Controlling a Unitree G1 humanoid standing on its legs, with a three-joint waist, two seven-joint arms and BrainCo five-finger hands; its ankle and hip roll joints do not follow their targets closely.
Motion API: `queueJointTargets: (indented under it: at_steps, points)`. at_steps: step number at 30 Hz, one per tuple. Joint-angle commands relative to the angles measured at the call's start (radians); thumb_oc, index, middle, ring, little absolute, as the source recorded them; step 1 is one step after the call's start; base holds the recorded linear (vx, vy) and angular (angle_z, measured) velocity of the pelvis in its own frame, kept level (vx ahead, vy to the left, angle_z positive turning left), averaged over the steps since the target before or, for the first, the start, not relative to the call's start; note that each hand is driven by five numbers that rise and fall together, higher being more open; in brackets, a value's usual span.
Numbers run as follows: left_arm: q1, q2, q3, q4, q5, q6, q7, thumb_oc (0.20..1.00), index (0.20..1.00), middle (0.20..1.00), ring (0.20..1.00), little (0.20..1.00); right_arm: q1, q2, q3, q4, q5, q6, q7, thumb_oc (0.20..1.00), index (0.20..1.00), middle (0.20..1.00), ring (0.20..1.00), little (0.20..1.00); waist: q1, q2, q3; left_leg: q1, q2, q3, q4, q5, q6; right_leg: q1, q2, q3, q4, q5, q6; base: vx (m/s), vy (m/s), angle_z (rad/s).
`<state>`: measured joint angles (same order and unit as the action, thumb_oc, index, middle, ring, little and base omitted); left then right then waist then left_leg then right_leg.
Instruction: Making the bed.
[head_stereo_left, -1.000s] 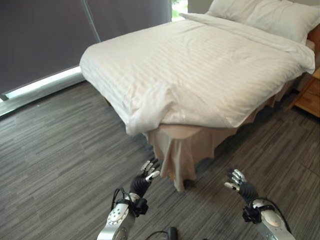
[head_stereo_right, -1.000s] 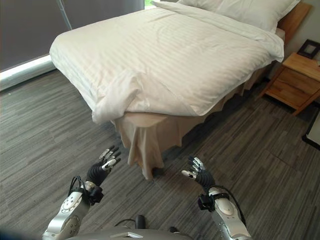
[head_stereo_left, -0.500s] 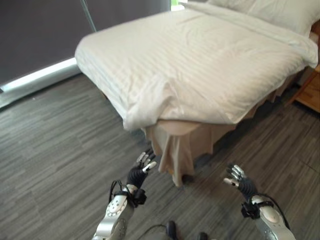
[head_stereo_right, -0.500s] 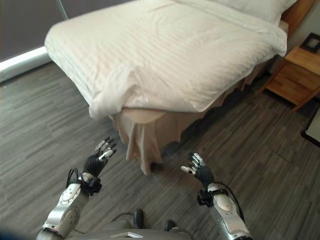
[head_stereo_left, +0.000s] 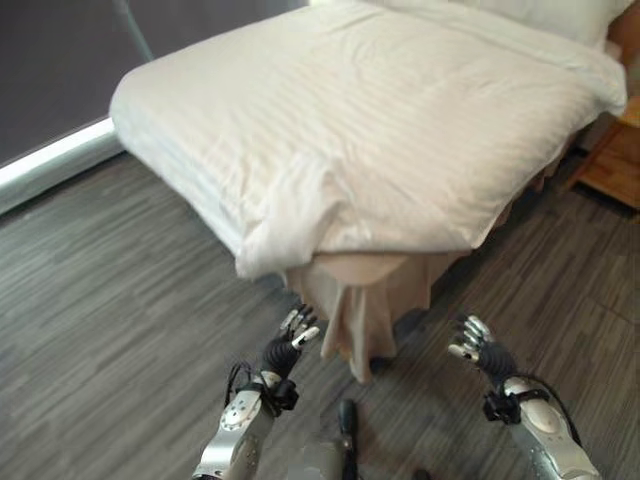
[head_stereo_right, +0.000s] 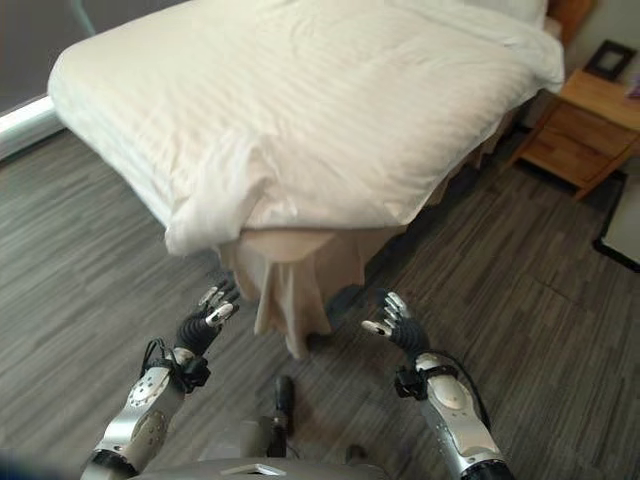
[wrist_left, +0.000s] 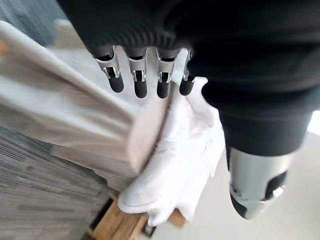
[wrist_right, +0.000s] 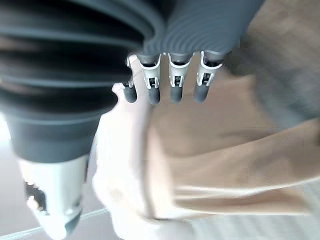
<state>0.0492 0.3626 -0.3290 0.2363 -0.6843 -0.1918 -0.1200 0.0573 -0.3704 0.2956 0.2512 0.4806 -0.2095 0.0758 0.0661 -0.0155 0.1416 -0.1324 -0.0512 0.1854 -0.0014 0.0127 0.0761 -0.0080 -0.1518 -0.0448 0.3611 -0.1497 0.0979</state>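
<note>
Left eye view: the bed fills the upper half of the frame, running from its near corner at centre up toward the upper right. A white duvet covers it and hangs over the near edges; at the near corner it is bunched into a thick fold that stops short, so the beige bed skirt shows below and drops in a loose pleat to the grey plank floor. The duvet's right-hand edge runs fairly straight from the corner toward the upper right, and the skirt shows under it along that side as well. A wooden nightstand stands at the right edge of the frame, near the bed's far side.

The left hand is raised at lower centre, just left of the hanging skirt, apart from the cloth, fingers straight and spread, holding nothing. The right hand is up at lower right, clear of the skirt, fingers relaxed and slightly bent, also holding nothing. Between the two hands lies open floor and the skirt's pleat.

Open floor spreads wide across the left and lower left of the frame, up to a pale strip at the foot of a dark wall in the upper left. A narrower band of floor lies at the right, between bed and nightstand.
</note>
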Motion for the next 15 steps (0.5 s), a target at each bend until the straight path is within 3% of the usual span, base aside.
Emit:
queueJointTargets:
  at_steps: [1,4,5,6,8,11,15]
  points:
    - [0.001,0.045,0.011,-0.084,0.031,-0.041,-0.016,1.000,1.000,1.000,1.000,1.000,-0.010,-0.020,-0.020,-0.009,-0.007,-0.045,0.002,1.000,1.000,1.000,1.000,1.000,0.026,-0.013,-0.018,0.048,0.042,-0.059,0.020,0.018,-0.011,-0.033,0.025,-0.036,0.186,0.211,0.080,0.17,0.199,-0.38]
    - [0.006,0.051,0.008,-0.081,0.036,-0.040,-0.025,1.000,1.000,1.000,1.000,1.000,-0.001,-0.021,-0.033,-0.015,-0.021,-0.047,-0.005,1.000,1.000,1.000,1.000,1.000,-0.002,0.004,-0.005,0.108,0.040,-0.079,-0.010,0.005,-0.005,-0.105,0.004,-0.064,0.227,0.202,0.071,0.20,0.104,0.26]
    - [0.010,0.056,0.012,-0.083,0.048,-0.039,-0.026,1.000,1.000,1.000,1.000,1.000,0.008,-0.020,-0.050,-0.017,-0.028,-0.047,-0.013,1.000,1.000,1.000,1.000,1.000,-0.012,0.013,-0.006,0.133,0.042,-0.088,-0.024,0.002,-0.009,-0.126,-0.020,-0.085,0.168,0.189,0.063,0.28,-0.020,0.72]
    - [0.014,0.061,0.015,-0.080,0.037,-0.037,-0.033,1.000,1.000,1.000,1.000,1.000,0.019,-0.025,-0.083,-0.019,-0.027,-0.053,-0.021,1.000,1.000,1.000,1.000,1.000,-0.023,0.010,-0.012,0.150,0.037,-0.108,-0.032,-0.006,-0.025,-0.137,-0.042,-0.085,-0.012,0.178,0.054,0.38,-0.058,0.74]
    - [0.014,0.067,0.019,-0.072,0.040,-0.044,-0.043,1.000,1.000,1.000,1.000,1.000,0.039,-0.046,-0.114,-0.013,-0.062,-0.072,-0.032,1.000,1.000,1.000,1.000,1.000,-0.036,-0.005,-0.012,0.175,0.023,-0.146,-0.033,-0.028,-0.035,-0.080,-0.036,-0.076,-0.237,0.194,0.065,0.32,-0.102,0.74]
    - [0.029,0.049,0.026,-0.065,0.039,-0.040,-0.042,1.000,1.000,1.000,1.000,1.000,0.061,-0.034,-0.155,-0.017,-0.056,-0.066,-0.039,1.000,1.000,1.000,1.000,1.000,-0.022,-0.033,-0.056,0.193,0.011,-0.153,-0.064,-0.031,-0.034,-0.005,-0.023,-0.029,-0.296,0.212,0.077,0.22,-0.073,1.15]
    - [0.062,0.031,0.037,-0.063,0.004,-0.023,-0.044,1.000,1.000,1.000,1.000,1.000,0.029,-0.064,-0.205,-0.041,-0.052,-0.080,-0.054,1.000,1.000,1.000,1.000,1.000,0.001,-0.040,-0.097,0.197,0.023,-0.184,-0.077,-0.030,-0.048,0.063,-0.005,-0.066,-0.381,0.172,0.058,0.19,-0.120,0.26]
